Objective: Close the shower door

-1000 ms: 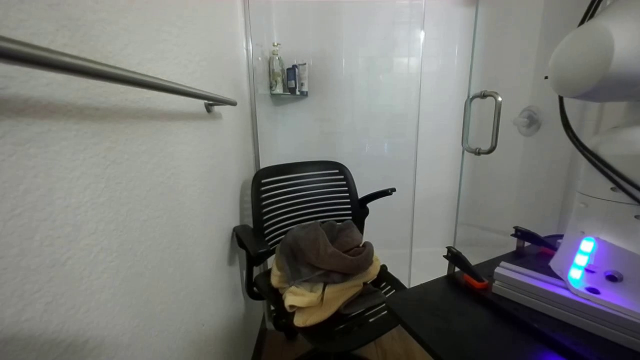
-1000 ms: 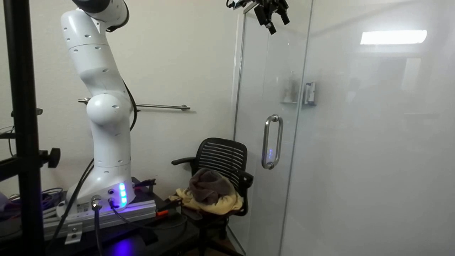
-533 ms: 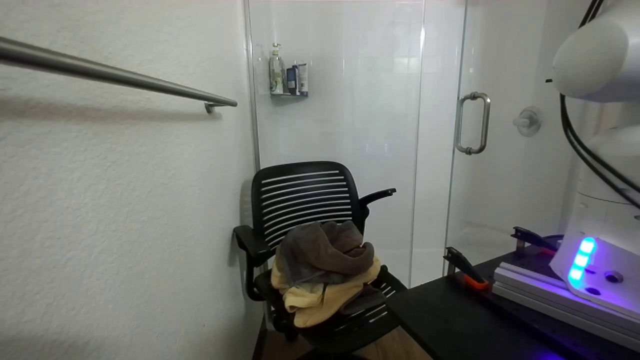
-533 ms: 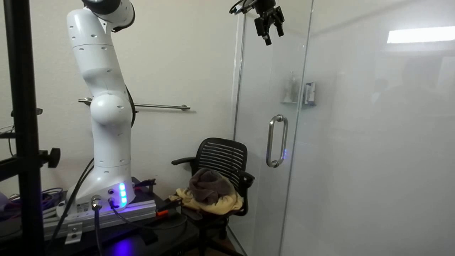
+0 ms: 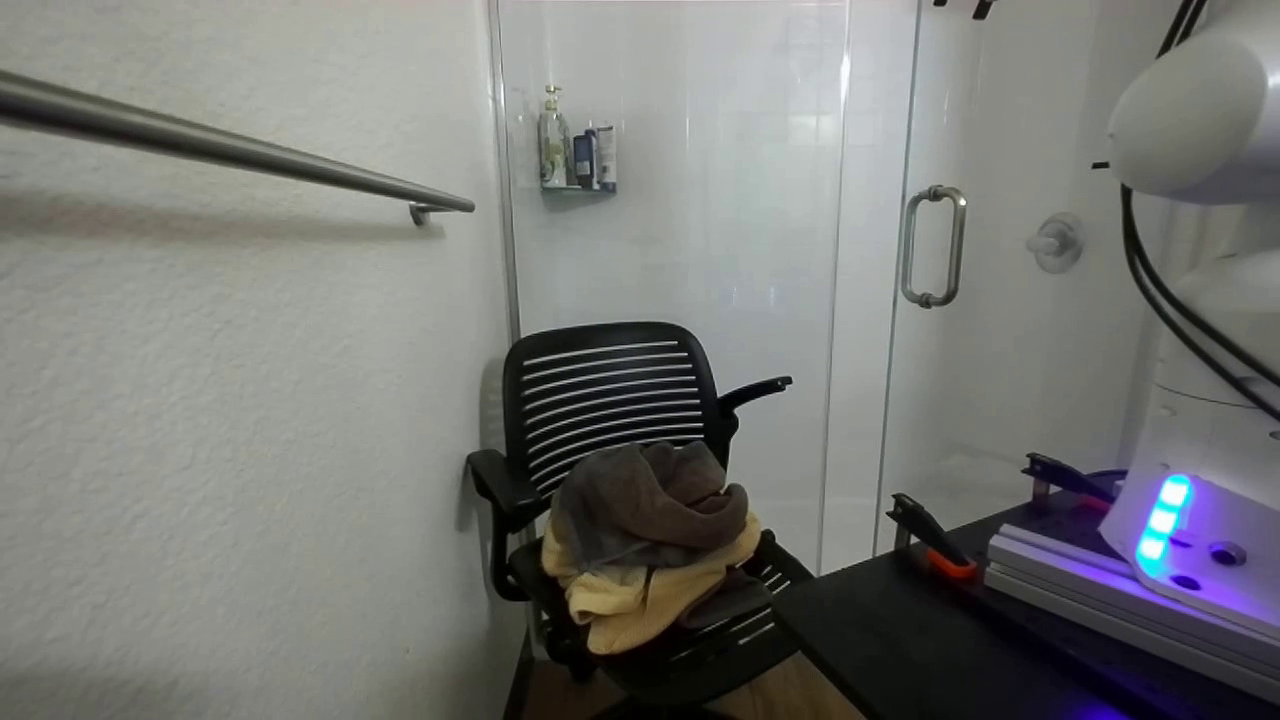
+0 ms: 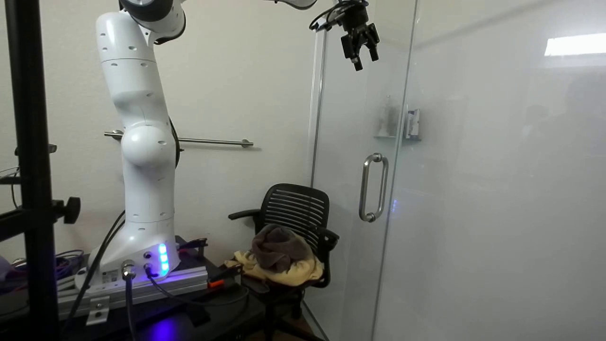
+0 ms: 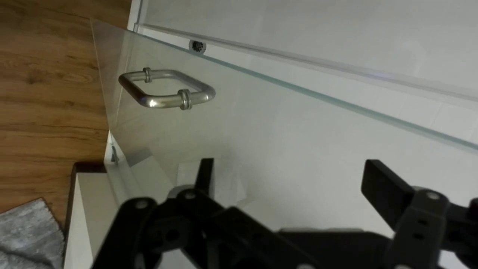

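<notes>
The shower door is a tall clear glass panel standing part open. It also shows in an exterior view and the wrist view. Its chrome loop handle sits near the free edge, also visible in an exterior view and the wrist view. A gap separates that edge from the fixed glass panel. My gripper is open and empty, high above the handle, fingers pointing down. In the wrist view the open fingers are in front of the door's glass; I cannot tell whether they touch.
A black chair with a brown and yellow cloth pile stands before the fixed panel. The robot's black table carries clamps. A metal wall bar runs along the wall. A black post stands at left.
The door's edge and handle have moved toward the fixed panel, narrowing the gap. My gripper has come lower, and its fingertips now show at the top of an exterior view.
</notes>
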You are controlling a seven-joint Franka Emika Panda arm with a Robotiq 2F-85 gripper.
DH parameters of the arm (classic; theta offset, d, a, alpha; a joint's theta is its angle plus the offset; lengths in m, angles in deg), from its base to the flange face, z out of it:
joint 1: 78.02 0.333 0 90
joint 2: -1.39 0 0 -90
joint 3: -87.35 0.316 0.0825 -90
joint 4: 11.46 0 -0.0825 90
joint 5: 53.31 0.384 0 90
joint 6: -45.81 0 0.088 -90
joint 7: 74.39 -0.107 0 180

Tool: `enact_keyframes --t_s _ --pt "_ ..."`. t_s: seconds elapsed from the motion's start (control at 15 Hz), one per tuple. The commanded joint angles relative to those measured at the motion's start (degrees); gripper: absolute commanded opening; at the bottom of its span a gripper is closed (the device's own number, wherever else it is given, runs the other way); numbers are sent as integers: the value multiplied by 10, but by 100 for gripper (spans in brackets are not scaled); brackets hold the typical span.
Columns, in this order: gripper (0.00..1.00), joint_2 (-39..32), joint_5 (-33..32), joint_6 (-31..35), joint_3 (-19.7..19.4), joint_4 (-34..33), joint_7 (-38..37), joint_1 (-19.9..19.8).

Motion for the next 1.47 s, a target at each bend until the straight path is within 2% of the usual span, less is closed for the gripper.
enact_keyframes --t_s 0.0,0.2,0.27,0.47,0.53,0.67,1.07,1.27,1.4 --pt "100 -2 -15 -1 1 -4 -14 2" --pt "100 -2 -23 0 4 -4 -21 2" --pt "100 10 -33 -4 5 13 -3 2" --pt "100 0 -74 82 11 50 -22 -4" --pt "100 -6 -93 134 22 67 -51 -3" --pt "100 -24 -113 179 28 73 -77 -1" --pt "100 -69 -73 128 41 31 -103 31" --pt "100 -86 -94 122 40 16 -130 36" --pt "100 -79 -133 117 42 36 -143 35"
